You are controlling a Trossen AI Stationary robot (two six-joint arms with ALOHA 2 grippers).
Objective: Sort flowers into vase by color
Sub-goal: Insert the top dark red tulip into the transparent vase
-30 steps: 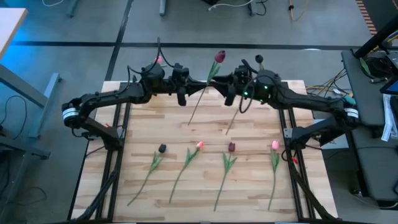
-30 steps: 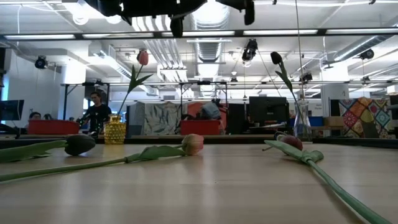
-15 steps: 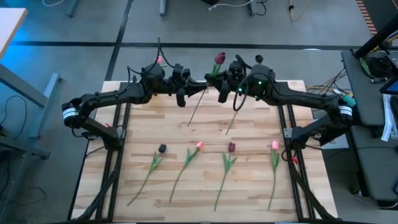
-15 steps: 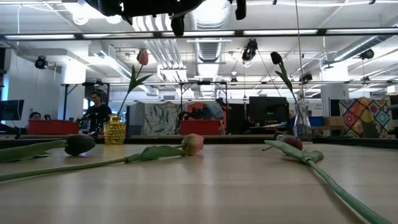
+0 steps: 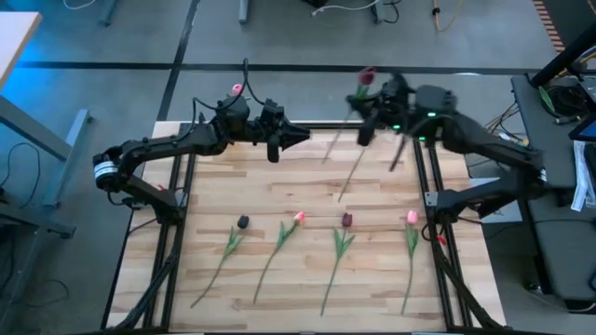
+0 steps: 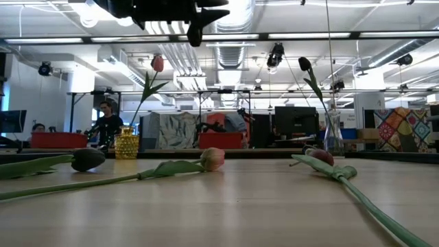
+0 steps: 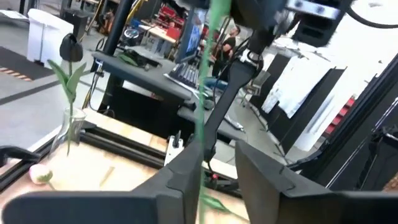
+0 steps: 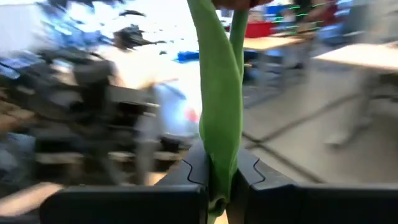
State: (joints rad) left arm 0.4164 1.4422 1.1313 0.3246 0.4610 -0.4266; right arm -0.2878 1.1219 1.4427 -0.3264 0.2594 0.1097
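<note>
From above, the right pincer sits over the counter's far edge toward the right corner, pinching a maroon tulip whose head reaches past that edge and whose stem slants back over the wood. The left pincer hangs over the far edge left of the middle, its fingers spread around nothing. Along the near half lie four flowers in a row: a dark tulip, a pink tulip, a second maroon tulip and a second pink tulip, stems pointing to the near edge. At counter height, a yellow vase at the far edge holds a pink flower, and a clear vase holds a dark flower. The left wrist view shows the left pincer's fingers apart, with a blurred green stem in front of them. The right wrist view shows the right pincer's fingers pressed on that tulip's stem and leaf.
</note>
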